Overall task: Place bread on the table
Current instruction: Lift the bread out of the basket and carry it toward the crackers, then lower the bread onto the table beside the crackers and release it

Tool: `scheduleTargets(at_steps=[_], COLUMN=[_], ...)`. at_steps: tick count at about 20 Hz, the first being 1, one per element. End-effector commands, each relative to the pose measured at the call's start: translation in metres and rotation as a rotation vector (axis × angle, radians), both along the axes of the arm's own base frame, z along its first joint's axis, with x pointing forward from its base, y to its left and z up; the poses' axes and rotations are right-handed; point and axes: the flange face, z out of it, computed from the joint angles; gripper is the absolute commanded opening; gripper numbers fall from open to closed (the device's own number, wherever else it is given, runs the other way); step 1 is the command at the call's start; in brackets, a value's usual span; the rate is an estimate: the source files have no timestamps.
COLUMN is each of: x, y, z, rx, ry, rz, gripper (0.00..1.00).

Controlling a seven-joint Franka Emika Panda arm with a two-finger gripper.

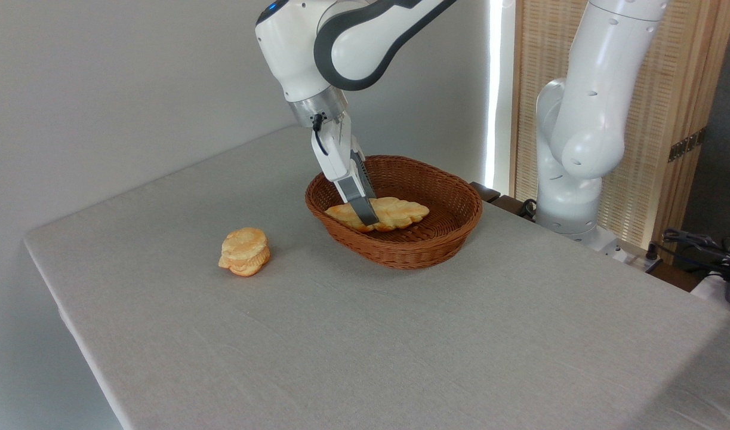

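Presently claw (369,218) reaches into wicker basket (400,242), fingers at braided loaf (394,212); grasp state we cannot tell. Small bun (244,251) already on tabletop (400,334). Risk we judge: glossy loaf slipping, or snagging basket rim on lift.

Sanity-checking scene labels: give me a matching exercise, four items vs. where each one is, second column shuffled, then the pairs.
Column 1:
1. braided loaf
2. round bun
3. wicker basket
4. gripper

Column 2:
A. lying on the cloth, left of the basket
B. standing on the table, near its far edge
C. lowered into the basket, at the loaf
D. lying inside the basket

Pairs: 1-D, 2-A, 3-B, 4-C
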Motion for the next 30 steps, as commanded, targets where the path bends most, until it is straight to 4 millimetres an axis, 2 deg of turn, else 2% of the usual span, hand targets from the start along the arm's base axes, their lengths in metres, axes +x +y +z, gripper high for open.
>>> scheduleTargets(at_steps=[1,4,8,14,18,21,22,24,26,29,30], x=[0.0,-0.01,-0.009,0.006,0.048,0.08,0.093,0.116,0.134,0.15,0.154], y=[-0.001,0.0,-0.004,0.0,0.029,0.037,0.04,0.042,0.046,0.039,0.036], z=[0.009,0.025,0.05,0.095,0.11,0.112,0.111,0.108,0.102,0.086,0.077], rx=[-0.009,-0.012,-0.027,-0.085,-0.152,-0.173,-0.175,-0.173,-0.184,-0.166,-0.149], ry=[-0.03,-0.03,-0.057,-0.113,-0.183,-0.229,-0.242,-0.263,-0.275,-0.274,-0.264], rz=[-0.019,-0.028,-0.026,0.006,0.1,0.151,0.169,0.197,0.233,0.242,0.242], gripper=[0.48,0.48,0.49,0.5,0.51,0.51,0.51,0.61,0.61,0.62,0.73])
